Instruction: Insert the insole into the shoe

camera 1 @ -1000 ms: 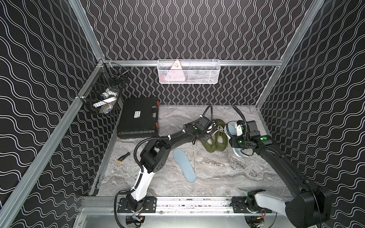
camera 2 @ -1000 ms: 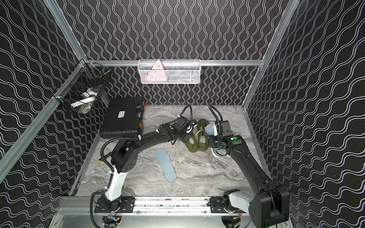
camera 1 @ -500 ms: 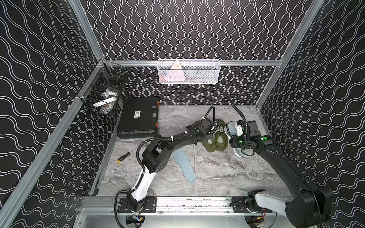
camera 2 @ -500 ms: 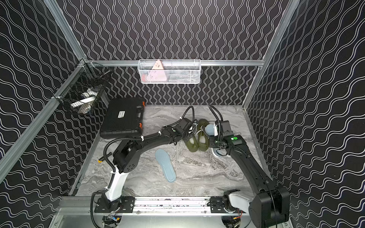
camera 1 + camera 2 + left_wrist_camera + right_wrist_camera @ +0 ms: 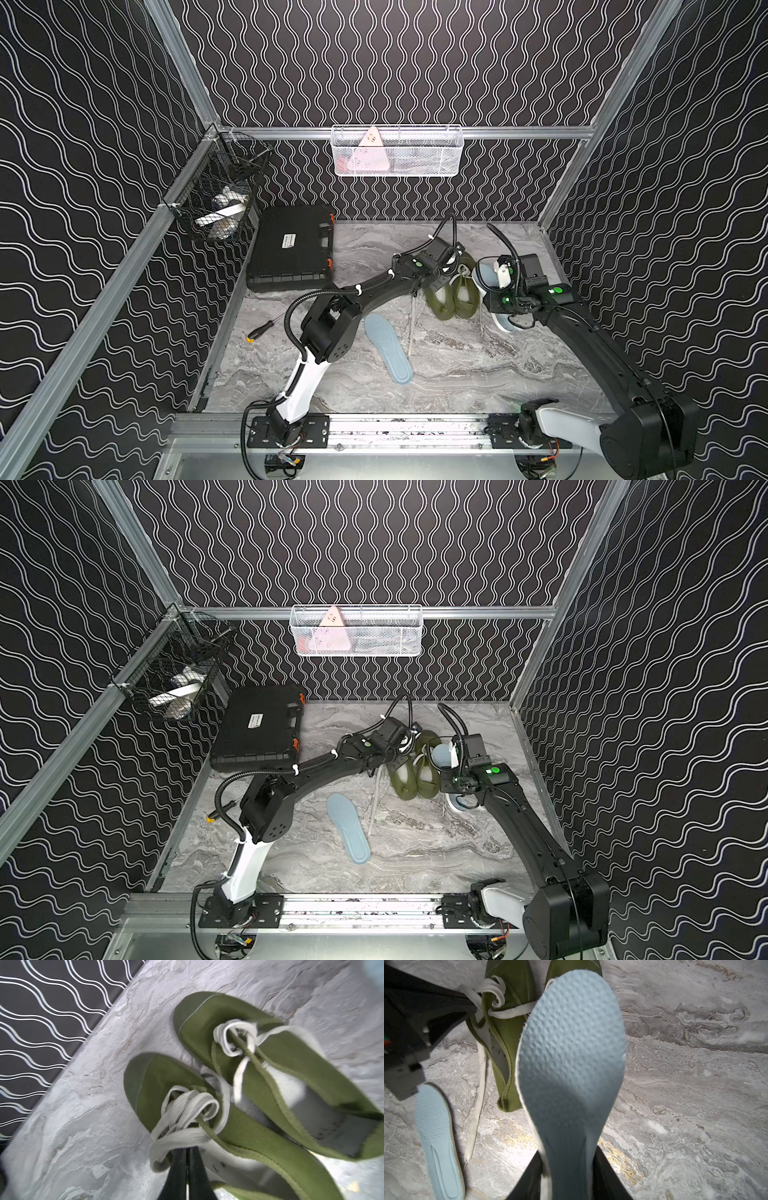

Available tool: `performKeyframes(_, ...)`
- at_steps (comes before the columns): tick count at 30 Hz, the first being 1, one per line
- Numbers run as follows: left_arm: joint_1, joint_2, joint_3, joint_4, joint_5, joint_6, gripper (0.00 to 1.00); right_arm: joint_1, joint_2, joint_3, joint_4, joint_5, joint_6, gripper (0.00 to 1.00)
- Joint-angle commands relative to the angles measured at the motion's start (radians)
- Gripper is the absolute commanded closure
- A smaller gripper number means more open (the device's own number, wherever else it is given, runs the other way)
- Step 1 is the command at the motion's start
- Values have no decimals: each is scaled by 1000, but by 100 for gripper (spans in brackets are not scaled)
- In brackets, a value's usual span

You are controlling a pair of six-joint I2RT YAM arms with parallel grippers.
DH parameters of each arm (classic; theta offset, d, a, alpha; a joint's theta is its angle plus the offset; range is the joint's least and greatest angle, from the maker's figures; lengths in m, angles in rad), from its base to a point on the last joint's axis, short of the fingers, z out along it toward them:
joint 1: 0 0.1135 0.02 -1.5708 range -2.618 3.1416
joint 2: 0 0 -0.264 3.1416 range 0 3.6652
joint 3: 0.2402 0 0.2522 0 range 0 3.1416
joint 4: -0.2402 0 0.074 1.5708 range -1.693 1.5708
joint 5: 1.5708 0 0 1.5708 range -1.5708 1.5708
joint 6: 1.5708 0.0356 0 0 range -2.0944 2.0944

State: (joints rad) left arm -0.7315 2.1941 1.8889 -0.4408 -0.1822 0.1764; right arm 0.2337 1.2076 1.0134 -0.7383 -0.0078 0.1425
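While the left gripper (image 5: 188, 1152) is closed at a green shoe (image 5: 158, 1082), right gripper (image 5: 568, 1154) clamped on a blue insole (image 5: 571, 1043)

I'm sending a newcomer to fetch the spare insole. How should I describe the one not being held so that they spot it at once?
Start at the grey marble tabletop and find the pair of green shoes toward the back. In front of them, nearer the left arm, a pale blue insole lies flat and alone. The second insole is held in the right hand.
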Motion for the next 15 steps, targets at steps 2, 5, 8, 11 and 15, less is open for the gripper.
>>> performKeyframes(2, 38, 11, 57, -155, 121, -70, 100, 2, 13, 25, -62, -4, -44, 65)
performKeyframes(5, 71, 10, 83, -220, 229, -127, 100, 1, 14, 37, -94, -2, -67, 66)
performKeyframes(8, 99, 7, 94, -272, 323, -180, 100, 2, 26, 64, -142, -1, -91, 67)
performKeyframes(11, 123, 1, 85, -299, 396, -238, 100, 6, 38, 90, -186, -20, -113, 68)
performKeyframes(15, 142, -38, -2, -259, 500, -333, 100, 23, 47, 110, -234, -36, -140, 68)
